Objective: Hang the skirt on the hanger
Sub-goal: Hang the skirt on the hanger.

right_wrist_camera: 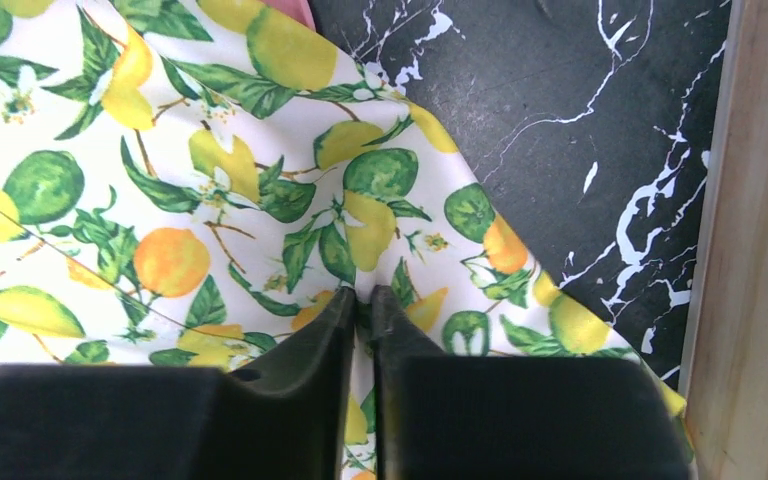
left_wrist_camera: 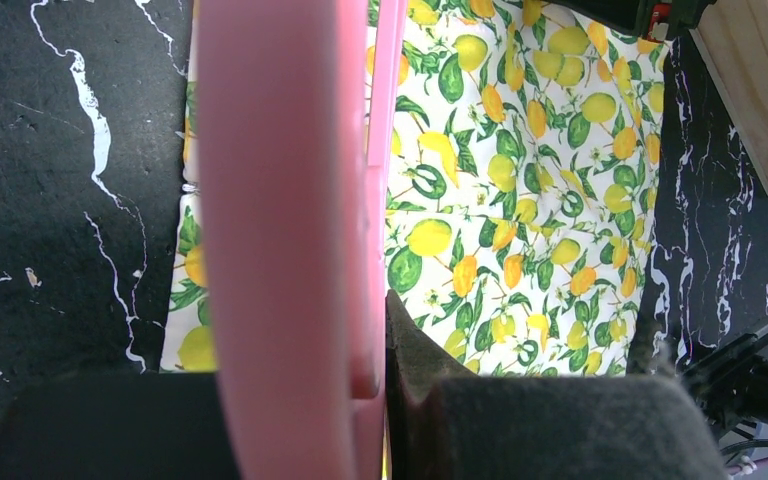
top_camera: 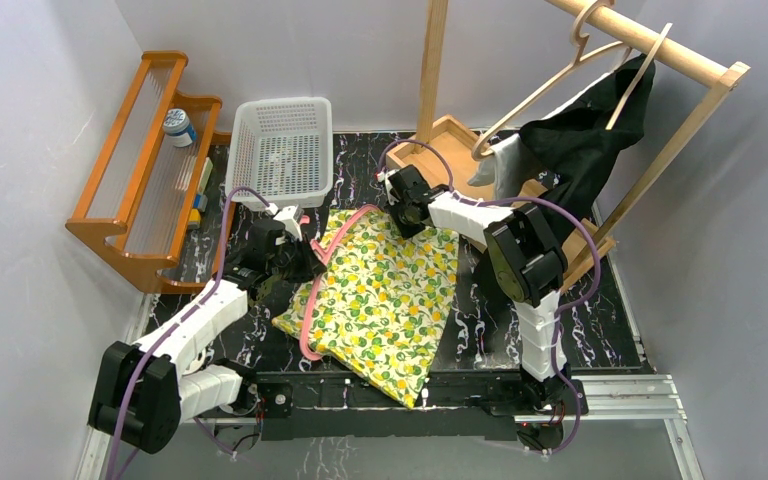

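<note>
Black marble table (top_camera: 620, 330): left arm stretched forward, left gripper (top_camera: 300, 256) clamping the pink hanger (top_camera: 307, 315); right gripper (top_camera: 401, 222), elbow raised, pinches the skirt (top_camera: 385, 300).

We see pale grey walls (top_camera: 20, 150) around a black table (top_camera: 620, 330) with white streaks. A wooden shelf (top_camera: 140, 160) stands left, a wooden rail (top_camera: 660, 45) far right.

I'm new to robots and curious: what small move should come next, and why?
Probably the right gripper should lift the corner of the lemon-print skirt that it pinches. The pink hanger, clamped in the left gripper, lies along the skirt's opposite edge and could then reach it.
</note>
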Robot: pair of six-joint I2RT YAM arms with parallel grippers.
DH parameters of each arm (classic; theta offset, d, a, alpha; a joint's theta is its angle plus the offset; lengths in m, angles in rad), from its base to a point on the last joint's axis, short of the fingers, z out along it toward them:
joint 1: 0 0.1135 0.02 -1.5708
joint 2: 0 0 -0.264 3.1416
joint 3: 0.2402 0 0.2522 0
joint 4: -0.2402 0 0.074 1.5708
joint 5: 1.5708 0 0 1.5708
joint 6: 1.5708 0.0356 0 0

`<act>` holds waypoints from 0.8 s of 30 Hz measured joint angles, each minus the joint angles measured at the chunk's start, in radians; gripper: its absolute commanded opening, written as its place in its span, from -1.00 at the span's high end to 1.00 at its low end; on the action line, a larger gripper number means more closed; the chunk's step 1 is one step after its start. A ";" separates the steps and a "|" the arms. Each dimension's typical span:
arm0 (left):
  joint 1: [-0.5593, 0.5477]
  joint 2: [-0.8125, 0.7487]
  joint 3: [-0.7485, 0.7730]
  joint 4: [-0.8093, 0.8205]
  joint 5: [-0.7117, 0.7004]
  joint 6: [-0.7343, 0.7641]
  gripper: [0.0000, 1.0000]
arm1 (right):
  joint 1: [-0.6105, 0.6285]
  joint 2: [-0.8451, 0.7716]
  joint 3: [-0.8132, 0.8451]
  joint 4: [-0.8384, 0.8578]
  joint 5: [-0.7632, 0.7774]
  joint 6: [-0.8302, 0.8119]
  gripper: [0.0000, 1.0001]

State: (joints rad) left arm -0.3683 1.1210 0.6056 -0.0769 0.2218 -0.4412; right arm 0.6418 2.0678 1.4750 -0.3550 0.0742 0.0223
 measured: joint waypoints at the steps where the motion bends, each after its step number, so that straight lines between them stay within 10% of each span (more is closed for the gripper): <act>1: 0.000 0.001 0.000 0.003 0.002 0.000 1.00 | 0.000 0.000 0.000 0.005 0.002 0.000 0.90; 24: 0.000 0.060 0.006 0.080 0.043 -0.034 1.00 | 0.002 -0.040 0.020 0.022 -0.055 0.053 1.00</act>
State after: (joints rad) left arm -0.3683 1.1809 0.6117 0.0029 0.2653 -0.4755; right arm 0.6437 2.0277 1.4952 -0.3328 0.0189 0.0753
